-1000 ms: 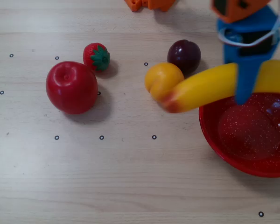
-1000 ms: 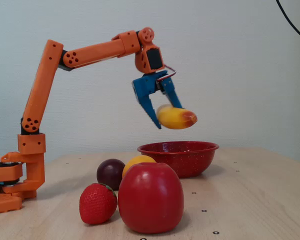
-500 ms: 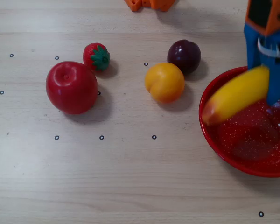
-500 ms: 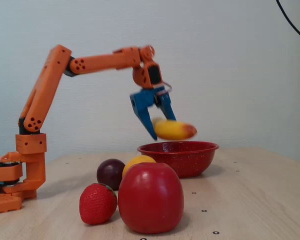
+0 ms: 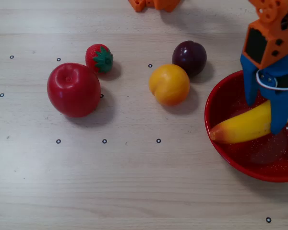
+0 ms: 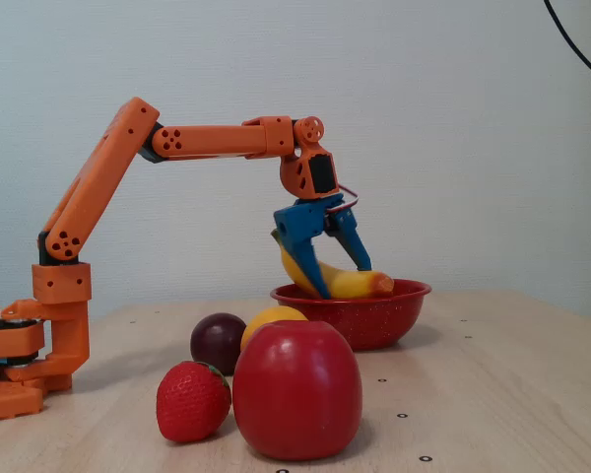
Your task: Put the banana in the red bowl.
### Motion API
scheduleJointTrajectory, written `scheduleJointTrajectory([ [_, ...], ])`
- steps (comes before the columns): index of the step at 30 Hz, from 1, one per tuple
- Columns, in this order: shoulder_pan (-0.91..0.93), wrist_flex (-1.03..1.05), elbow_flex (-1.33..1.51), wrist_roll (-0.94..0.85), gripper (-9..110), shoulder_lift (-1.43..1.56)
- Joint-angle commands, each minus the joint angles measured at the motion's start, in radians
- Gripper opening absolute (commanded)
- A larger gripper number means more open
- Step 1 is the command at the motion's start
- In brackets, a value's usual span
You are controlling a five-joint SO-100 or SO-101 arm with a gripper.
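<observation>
Overhead view: the banana lies across the red bowl, which sits at about 3 o'clock on the desk. Its long axis runs from 8 o'clock, where the reddish tip rests near the bowl's rim, up toward 2 o'clock. The blue end effector straddles it with its jaws set wide, one finger on each side. In the fixed view the banana tilts, stem end raised to the left of the fingers. The apple, strawberry, orange fruit and plum stand from 10 to 1 o'clock.
</observation>
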Motion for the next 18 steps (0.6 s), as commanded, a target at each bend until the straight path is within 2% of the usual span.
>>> scheduleJointTrajectory([
  [1,-0.032,0.015,-0.094,-0.02,13,0.172],
  [3,-0.046,0.018,-0.086,-0.026,0,0.232],
  [12,-0.152,0.072,0.08,-0.069,0,0.497],
  [18,-0.268,-0.103,0.465,-0.064,0,0.816],
])
